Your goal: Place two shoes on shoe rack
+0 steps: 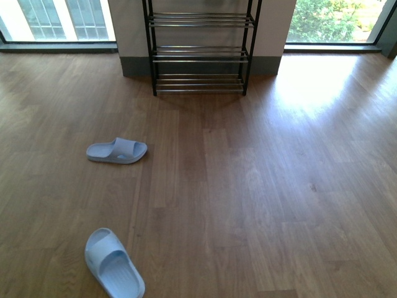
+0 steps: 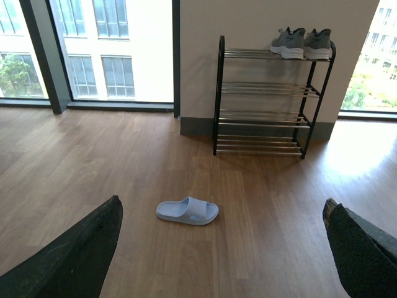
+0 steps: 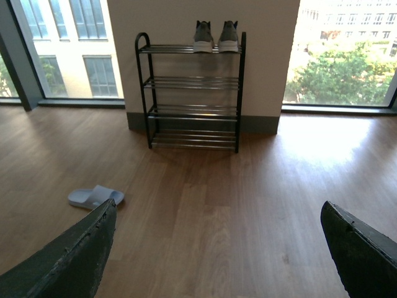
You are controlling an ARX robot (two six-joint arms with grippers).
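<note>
Two pale blue slide sandals lie on the wooden floor: one [image 1: 116, 150] at mid-left, the other [image 1: 113, 263] close to the robot at lower left. The farther slide [image 2: 187, 211] shows between my left gripper's [image 2: 222, 214] wide-open fingers, well ahead of them. In the right wrist view a slide [image 3: 94, 196] lies just beyond the fingertip of my open right gripper [image 3: 218, 214], which holds nothing. The black shoe rack [image 1: 200, 51] with chrome bars stands against the far wall. A pair of grey sneakers [image 2: 301, 42] sits on its top tier [image 3: 192, 48].
Large windows [image 1: 56, 18] flank the wall behind the rack. Bright sunlight glares on the floor [image 1: 310, 81] to the rack's right. Neither arm shows in the front view.
</note>
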